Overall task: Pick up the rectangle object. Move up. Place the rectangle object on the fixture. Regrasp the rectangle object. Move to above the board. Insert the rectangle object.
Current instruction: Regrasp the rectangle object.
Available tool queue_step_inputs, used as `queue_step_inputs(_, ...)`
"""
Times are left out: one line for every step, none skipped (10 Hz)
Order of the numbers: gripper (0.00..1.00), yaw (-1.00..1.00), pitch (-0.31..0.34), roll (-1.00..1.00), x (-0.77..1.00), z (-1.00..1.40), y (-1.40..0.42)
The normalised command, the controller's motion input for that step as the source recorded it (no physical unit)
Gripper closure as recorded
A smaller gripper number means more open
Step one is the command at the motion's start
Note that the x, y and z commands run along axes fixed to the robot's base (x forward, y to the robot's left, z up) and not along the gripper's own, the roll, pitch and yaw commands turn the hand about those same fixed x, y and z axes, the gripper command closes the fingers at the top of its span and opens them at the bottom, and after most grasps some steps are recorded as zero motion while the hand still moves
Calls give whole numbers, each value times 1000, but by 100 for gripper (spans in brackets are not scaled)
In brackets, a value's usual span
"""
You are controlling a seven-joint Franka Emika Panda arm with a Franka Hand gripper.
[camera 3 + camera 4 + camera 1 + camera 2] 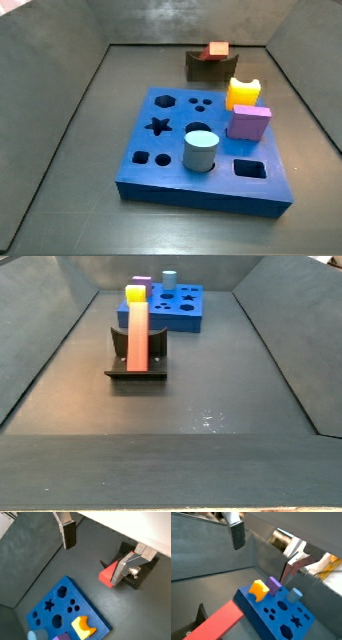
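The rectangle object, a long red-orange block (136, 334), lies across the notch of the dark fixture (136, 364). A side view shows its end face (217, 49) atop the fixture (203, 68). It also shows in both wrist views (108, 575) (212, 626). The blue board (167, 150) with cut-out holes lies on the floor and shows in a wrist view (53, 609). My gripper (92, 564) (260, 562) is open and empty, high above the bin, its fingers (67, 534) far apart. It is out of both side views.
A yellow notched block (242, 93), a pink-purple block (249, 122) and a pale blue cylinder (201, 151) stand in the board. Dark bin walls (80, 80) slope up on all sides of the grey floor (201, 386).
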Motion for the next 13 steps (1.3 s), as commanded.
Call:
queue_step_inputs(0,5,28,1000,-18,69,-304)
queue_step_inputs(0,5,26,1000,-28,63,-60)
queue_step_inputs(0,5,24,1000,-31,50,-27)
queue_step_inputs(0,6,19,1000,-17,16,-49)
queue_step_inputs(0,7,16,1000,-11,7,-35)
queue_step_inputs(0,8,13,1000,-9,10,-25)
queue_step_inputs(0,9,10,1000,-3,12,-21)
queue_step_inputs(0,10,9,1000,-1,10,-18)
queue_step_inputs(0,11,11,1000,1,11,-22)
queue_step_inputs(0,13,18,1000,1,9,-17)
queue_step_inputs(0,15,25,1000,8,10,-20)
queue_step_inputs(0,16,30,1000,15,7,-22)
queue_step_inputs(0,20,41,1000,32,-1,-23)
